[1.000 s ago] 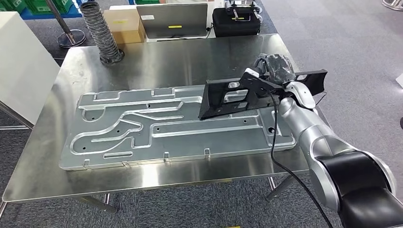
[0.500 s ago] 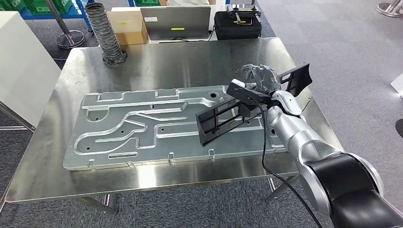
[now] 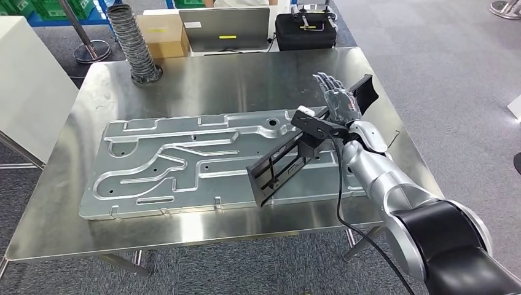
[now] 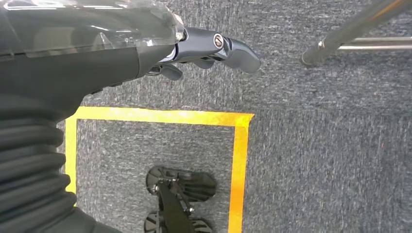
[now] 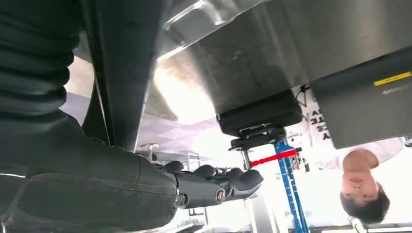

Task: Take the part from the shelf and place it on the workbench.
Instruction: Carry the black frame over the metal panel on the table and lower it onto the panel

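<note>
Lowering the part (image 3: 289, 165) onto the table (image 3: 246, 77) right now, by the looks of it. It's a long black frame w/ open slots, tilted, low end down near the front edge over the big grey metal plate (image 3: 184, 163), high end up by the right edge behind the right hand (image 3: 336, 98). Can't tell if the low end is actually touching the plate or just above it.

The right hand's fingers look stretched out and apart in the head view, w/ the part running under the palm/wrist. Whether the thumb is pinching it or the part is already let go, can't tell tbh. My guess for the tilt: one end goes down first so the rest can settle flat on the plate w/o dropping.

The left hand (image 4: 214, 48) hangs at the robot's side over grey carpet w/ yellow floor tape (image 4: 240, 165), fingers loosely apart, nothing in it.

Back edge of the table: grey ribbed hose (image 3: 132, 43), cardboard box (image 3: 161, 34), grey laptop (image 3: 224, 27) w/ a yellow label and a black case (image 3: 305, 31). Labels are too small to read, no brand I can make out.
</note>
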Tool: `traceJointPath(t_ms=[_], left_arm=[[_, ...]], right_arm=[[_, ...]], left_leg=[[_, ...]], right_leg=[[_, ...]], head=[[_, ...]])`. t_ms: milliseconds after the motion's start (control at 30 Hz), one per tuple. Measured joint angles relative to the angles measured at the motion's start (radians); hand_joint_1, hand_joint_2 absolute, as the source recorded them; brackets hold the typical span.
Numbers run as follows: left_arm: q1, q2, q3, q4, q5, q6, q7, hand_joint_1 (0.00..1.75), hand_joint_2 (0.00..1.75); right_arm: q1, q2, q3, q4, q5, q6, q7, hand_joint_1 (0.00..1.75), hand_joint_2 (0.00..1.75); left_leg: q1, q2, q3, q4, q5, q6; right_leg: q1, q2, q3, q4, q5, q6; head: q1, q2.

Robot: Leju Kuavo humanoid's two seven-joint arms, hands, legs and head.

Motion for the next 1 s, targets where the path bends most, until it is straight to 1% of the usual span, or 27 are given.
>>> traceJointPath(t_ms=[33, 67, 133, 167, 200, 233, 267, 300, 333, 367, 400, 467, 500, 533, 567, 633, 667, 700, 733, 767, 800, 833, 867, 900, 933, 967, 1000], left_arm=[[0.0, 0.0, -0.001, 0.0, 0.0, 0.001, 0.001, 0.0, 0.0], [-0.001, 0.001, -0.002, 0.0, 0.0, 0.002, 0.002, 0.0, 0.0], [0.001, 0.001, -0.005, 0.0, 0.0, 0.004, 0.006, 0.0, 0.0], [0.002, 0.002, -0.006, 0.0, 0.001, 0.004, 0.009, 0.0, 0.0], [0.003, 0.002, -0.006, 0.0, 0.002, 0.004, 0.011, 0.0, 0.0], [0.004, 0.002, -0.006, 0.0, 0.004, 0.004, 0.013, 0.0, 0.0], [0.004, 0.002, -0.006, 0.0, 0.006, 0.005, 0.014, 0.0, 0.0], [0.004, 0.002, -0.006, 0.0, 0.008, 0.005, 0.015, 0.0, 0.0], [0.004, 0.003, -0.006, 0.001, 0.01, 0.004, 0.015, 0.0, 0.0], [0.005, 0.003, -0.006, 0.001, 0.011, 0.004, 0.015, 0.0, 0.0], [0.006, 0.002, -0.006, 0.001, 0.011, 0.004, 0.015, 0.0, 0.0], [0.012, 0.002, -0.006, 0.001, 0.013, 0.003, 0.014, 0.0, 0.0], [0.013, 0.002, -0.006, 0.001, 0.013, 0.003, 0.013, 0.0, 0.0], [0.014, 0.002, -0.006, 0.001, 0.015, 0.003, 0.012, 0.0, 0.0], [0.013, 0.002, -0.005, 0.001, 0.017, 0.003, 0.011, 0.0, 0.0], [0.014, 0.002, -0.005, 0.001, 0.021, 0.003, 0.009, 0.0, 0.0], [0.015, 0.002, -0.005, 0.001, 0.022, 0.003, 0.009, 0.0, 0.0], [0.016, 0.002, -0.005, 0.001, 0.023, 0.003, 0.009, 0.0, 0.0], [0.017, 0.002, -0.005, 0.001, 0.024, 0.003, 0.009, 0.0, 0.0], [0.018, 0.002, -0.004, 0.001, 0.024, 0.003, 0.009, 0.0, 0.0], [0.019, 0.002, -0.004, 0.001, 0.025, 0.003, 0.008, 0.0, 0.0], [0.018, 0.001, -0.004, 0.001, 0.025, 0.002, 0.008, 0.0, 0.0], [0.018, 0.001, -0.004, 0.001, 0.025, 0.002, 0.008, 0.0, 0.0], [0.018, 0.0, -0.004, 0.002, 0.025, 0.002, 0.008, 0.0, 0.0], [0.019, 0.0, -0.004, 0.002, 0.025, 0.001, 0.007, 0.0, 0.0], [0.019, 0.001, -0.003, 0.002, 0.025, 0.001, 0.007, 0.0, 0.0], [0.019, 0.002, -0.003, 0.002, 0.025, 0.001, 0.007, 0.0, 0.0]], right_arm=[[-0.002, 0.0, 0.0, 0.0, 0.002, 0.001, 0.002, 0.0, 0.0], [-0.003, 0.0, 0.0, 0.0, 0.005, 0.003, 0.005, 0.0, 0.0], [-0.003, -0.001, 0.0, 0.0, 0.021, 0.012, 0.021, 0.0, 0.0], [-0.004, -0.002, 0.0, 0.001, 0.037, 0.02, 0.036, 0.0, 0.0], [-0.005, -0.003, 0.001, 0.001, 0.054, 0.03, 0.056, 0.0, 0.0], [-0.009, -0.006, 0.002, 0.002, 0.073, 0.041, 0.078, 0.0, 0.0], [-0.015, -0.009, 0.003, 0.002, 0.091, 0.051, 0.101, 0.0, 0.0], [-0.021, -0.012, 0.004, 0.002, 0.109, 0.062, 0.123, 0.0, 0.0], [-0.026, -0.017, 0.006, 0.002, 0.126, 0.072, 0.144, 0.0, 0.0], [-0.03, -0.024, 0.008, 0.002, 0.142, 0.08, 0.164, 0.0, 0.0], [-0.033, -0.03, 0.011, 0.003, 0.158, 0.088, 0.183, 0.0, 0.0], [-0.041, -0.044, 0.016, 0.004, 0.189, 0.105, 0.218, 0.0, 0.0], [-0.047, -0.05, 0.02, 0.004, 0.208, 0.118, 0.235, 0.0, 0.0], [-0.056, -0.055, 0.026, 0.004, 0.231, 0.136, 0.252, 0.0, 0.0], [-0.066, -0.061, 0.033, 0.005, 0.257, 0.157, 0.267, 0.0, 0.0], [-0.086, -0.072, 0.052, 0.006, 0.311, 0.2, 0.292, 0.0, 0.0], [-0.093, -0.077, 0.062, 0.007, 0.336, 0.22, 0.301, 0.0, 0.0], [-0.098, -0.083, 0.072, 0.009, 0.36, 0.236, 0.306, 0.0, 0.0], [-0.102, -0.09, 0.082, 0.012, 0.378, 0.248, 0.309, 0.0, 0.0], [-0.108, -0.095, 0.092, 0.014, 0.393, 0.258, 0.311, 0.0, 0.0], [-0.114, -0.1, 0.101, 0.015, 0.403, 0.265, 0.311, 0.0, 0.0], [-0.122, -0.103, 0.109, 0.016, 0.413, 0.274, 0.311, 0.0, 0.0], [-0.131, -0.105, 0.116, 0.017, 0.424, 0.288, 0.31, 0.0, 0.0], [-0.139, -0.107, 0.124, 0.018, 0.436, 0.309, 0.308, 0.0, 0.0], [-0.146, -0.109, 0.133, 0.019, 0.449, 0.332, 0.306, 0.0, 0.0], [-0.152, -0.112, 0.142, 0.021, 0.459, 0.354, 0.302, 0.0, 0.0], [-0.157, -0.114, 0.15, 0.023, 0.467, 0.37, 0.299, 0.0, 0.0]], left_leg=[[0.0, 0.0, -0.011, 0.027, -0.019, -0.004], [0.001, 0.001, -0.03, 0.073, -0.047, -0.008], [0.004, 0.001, -0.088, 0.206, -0.111, -0.016], [0.006, 0.001, -0.111, 0.257, -0.127, -0.019], [0.008, 0.001, -0.119, 0.275, -0.125, -0.022], [0.011, 0.002, -0.106, 0.252, -0.105, -0.024], [0.013, 0.002, -0.077, 0.194, -0.071, -0.025], [0.016, 0.002, -0.041, 0.121, -0.042, -0.026], [0.017, 0.001, -0.011, 0.06, -0.022, -0.024], [0.017, -0.001, 0.007, 0.023, -0.012, -0.018], [0.015, -0.002, 0.011, 0.008, -0.012, -0.011], [0.011, -0.004, 0.007, 0.008, -0.008, 0.006], [0.011, -0.003, 0.006, 0.006, -0.005, 0.013], [0.011, -0.003, 0.006, 0.004, -0.002, 0.019], [0.011, -0.002, 0.005, 0.003, 0.0, 0.025], [0.008, -0.001, 0.003, 0.002, 0.001, 0.032], [0.005, -0.002, 0.003, 0.003, 0.001, 0.034], [0.003, -0.002, 0.003, 0.003, 0.001, 0.035], [0.0, -0.004, 0.004, 0.003, 0.001, 0.036], [-0.003, -0.005, 0.004, 0.003, 0.001, 0.036], [-0.006, -0.006, 0.005, 0.003, 0.001, 0.037], [-0.01, -0.006, 0.003, 0.003, 0.002, 0.036], [-0.012, -0.006, 0.002, 0.003, 0.002, 0.034], [-0.012, -0.005, 0.0, 0.003, 0.003, 0.031], [-0.011, -0.005, -0.001, 0.001, 0.004, 0.027], [-0.01, -0.004, -0.001, -0.001, 0.006, 0.022], [-0.009, -0.004, -0.001, -0.001, 0.004, 0.017]], right_leg=[[-0.003, -0.001, 0.003, -0.006, 0.003, -0.005], [-0.006, -0.003, 0.006, -0.01, 0.005, -0.009], [-0.005, -0.004, 0.006, -0.011, 0.006, -0.011], [-0.005, -0.004, 0.005, -0.01, 0.005, -0.011], [-0.006, -0.003, 0.005, -0.009, 0.005, -0.011], [-0.006, -0.003, 0.005, -0.007, 0.004, -0.01], [-0.008, -0.002, 0.005, -0.004, 0.003, -0.007], [-0.008, -0.001, 0.005, 0.0, 0.0, -0.003], [-0.007, 0.0, 0.003, 0.005, -0.002, 0.003], [-0.005, 0.0, 0.0, 0.009, -0.003, 0.01], [-0.004, 0.001, -0.003, 0.011, -0.002, 0.017], [-0.005, 0.002, -0.008, 0.011, 0.001, 0.029], [-0.007, 0.002, -0.011, 0.016, -0.004, 0.035], [-0.009, 0.002, -0.02, 0.036, -0.018, 0.039], [-0.01, 0.001, -0.04, 0.08, -0.045, 0.043], [-0.009, 0.0, -0.103, 0.219, -0.113, 0.046], [-0.009, 0.0, -0.132, 0.282, -0.134, 0.046], [-0.008, 0.0, -0.146, 0.311, -0.136, 0.044], [-0.007, 0.0, -0.14, 0.299, -0.119, 0.039], [-0.004, 0.0, -0.116, 0.247, -0.088, 0.032], [-0.001, 0.0, -0.079, 0.173, -0.053, 0.021], [0.004, -0.002, -0.045, 0.102, -0.027, 0.011], [0.008, -0.004, -0.021, 0.05, -0.011, 0.004], [0.012, -0.006, -0.01, 0.023, -0.005, -0.001], [0.015, -0.007, -0.009, 0.017, -0.007, -0.003], [0.015, -0.007, -0.009, 0.012, -0.003, -0.005], [0.012, -0.008, -0.006, 0.005, 0.0, -0.006]], head=[[0.0, 0.0], [0.0, 0.0], [0.0, 0.0], [0.0, 0.0], [0.0, 0.0], [0.0, 0.0], [0.0, 0.0], [0.0, 0.0], [0.0, 0.0], [0.0, 0.0], [0.0, 0.0], [0.0, 0.0], [0.0, 0.0], [0.0, 0.0], [0.0, 0.0], [0.0, 0.0], [0.0, 0.0], [0.0, 0.0], [0.0, 0.0], [0.0, 0.0], [0.0, 0.0], [0.0, 0.0], [0.0, 0.0], [0.0, 0.0], [0.0, 0.0], [0.0, 0.0], [0.0, 0.0]])
